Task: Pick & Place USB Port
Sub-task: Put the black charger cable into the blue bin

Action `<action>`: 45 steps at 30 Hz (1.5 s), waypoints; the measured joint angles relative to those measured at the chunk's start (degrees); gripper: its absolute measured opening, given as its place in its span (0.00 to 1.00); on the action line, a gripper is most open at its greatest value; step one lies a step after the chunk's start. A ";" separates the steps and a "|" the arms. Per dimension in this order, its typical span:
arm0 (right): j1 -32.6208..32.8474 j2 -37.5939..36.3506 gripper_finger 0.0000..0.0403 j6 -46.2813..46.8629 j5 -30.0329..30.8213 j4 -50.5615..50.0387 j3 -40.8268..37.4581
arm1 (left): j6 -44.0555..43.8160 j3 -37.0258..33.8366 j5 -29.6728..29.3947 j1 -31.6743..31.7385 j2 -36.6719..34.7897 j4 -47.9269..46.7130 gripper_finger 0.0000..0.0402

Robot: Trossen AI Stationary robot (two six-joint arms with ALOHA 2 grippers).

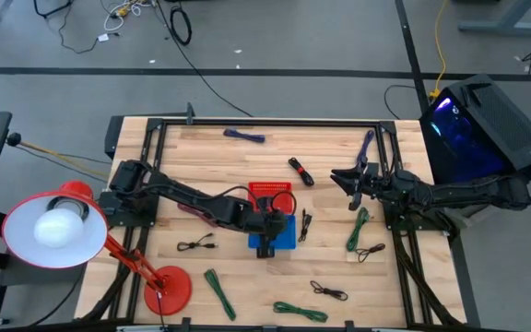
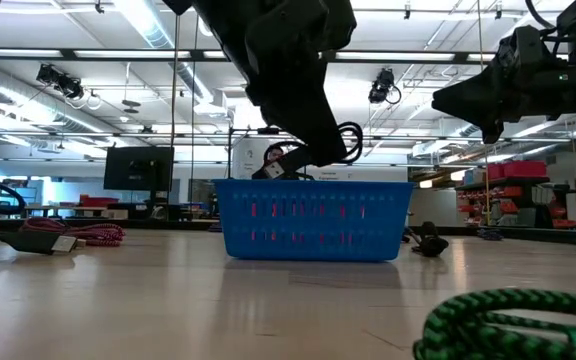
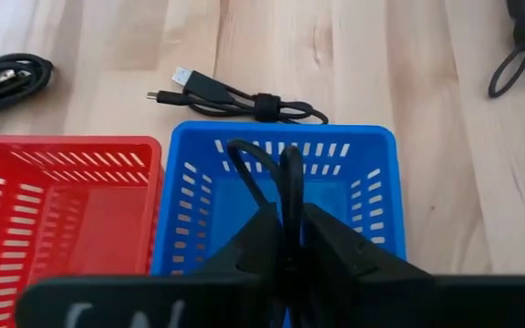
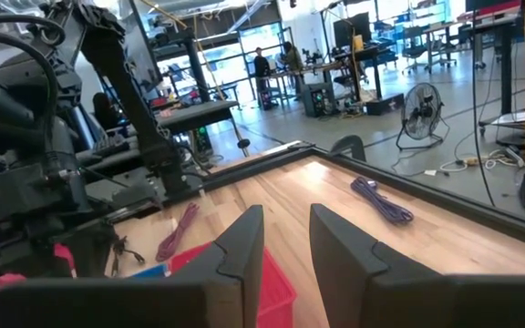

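A bundled black USB cable [image 3: 281, 173] is in my left gripper [image 3: 285, 217], which is shut on it right above the blue basket [image 3: 363, 191]. In the high view this gripper [image 1: 265, 242] covers much of the blue basket [image 1: 286, 236], and the red basket [image 1: 270, 192] adjoins it on the far side. In the low view the cable [image 2: 346, 140] hangs just above the blue basket's rim [image 2: 313, 183]. My right gripper [image 4: 285, 228] is open and raised over the table's right part [image 1: 341, 176], touching nothing. My left gripper pinches the bundled black cable between its two fingers [image 3: 331, 246], coming from above and pointing down. A loop of the bundle [image 3: 244, 155] sticks out past the fingertips. The cable is lifted clear, and its connector end [image 2: 273, 170] hangs just over the blue basket's rim.
Another black USB cable [image 3: 231, 96] lies on the wood just beyond the blue basket [image 1: 304, 224]. Green cables [image 1: 358, 229], purple cables [image 1: 244, 136] and more black ones [image 1: 196, 244] are scattered about. A red desk lamp [image 1: 58, 226] stands at the near left corner.
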 joint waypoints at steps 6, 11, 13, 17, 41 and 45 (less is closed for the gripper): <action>0.00 0.00 0.24 0.01 0.00 -0.02 0.00 | 0.74 0.00 -1.80 0.25 0.00 -0.17 0.22; 0.00 0.00 0.24 0.00 0.00 -0.27 0.00 | 0.85 0.00 -2.78 0.36 0.00 -0.14 0.28; 0.00 0.02 0.24 -0.02 0.00 -0.31 0.00 | 0.87 0.00 -3.19 0.36 0.00 -0.14 0.30; 0.00 0.02 0.24 -0.03 -0.02 -0.34 0.00 | 0.96 0.00 -4.68 0.36 -0.17 -0.26 0.33; -0.01 0.09 0.24 -0.22 -0.02 -2.08 -0.01 | -31.85 0.07 2.63 -14.58 -9.14 -57.51 0.35; 0.00 0.09 0.24 0.18 -0.02 -2.05 0.00 | -39.84 0.07 2.73 -19.23 -9.11 -57.87 0.35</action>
